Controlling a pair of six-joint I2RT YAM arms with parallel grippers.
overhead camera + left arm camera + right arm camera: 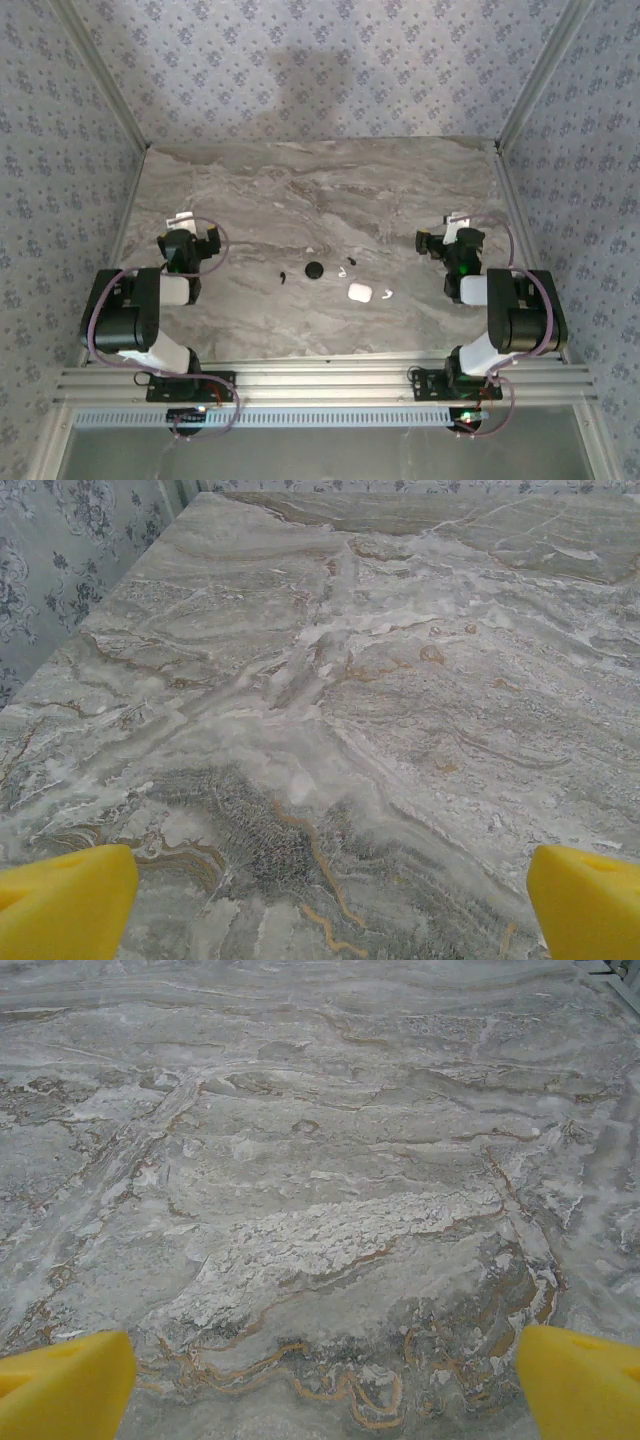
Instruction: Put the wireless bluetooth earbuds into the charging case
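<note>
A white charging case [359, 292] lies near the middle of the marble table, and a round black case [314, 270] lies just left of it. The wireless bluetooth earbuds are scattered around them: a white bud [386, 293] right of the white case, another white bud [342, 270] between the cases, and a black bud [283, 277] left of the black case. My left gripper [192, 232] [330, 905] stands open over bare marble far to the left. My right gripper [447, 230] [325, 1385] stands open at the right, with nothing between its yellow fingertips [65, 1380].
Patterned walls with metal corner posts [128, 130] close off the left, back and right sides of the table [320, 190]. An aluminium rail [320, 380] carrying both arm bases runs along the near edge. Bare marble stretches behind the cases.
</note>
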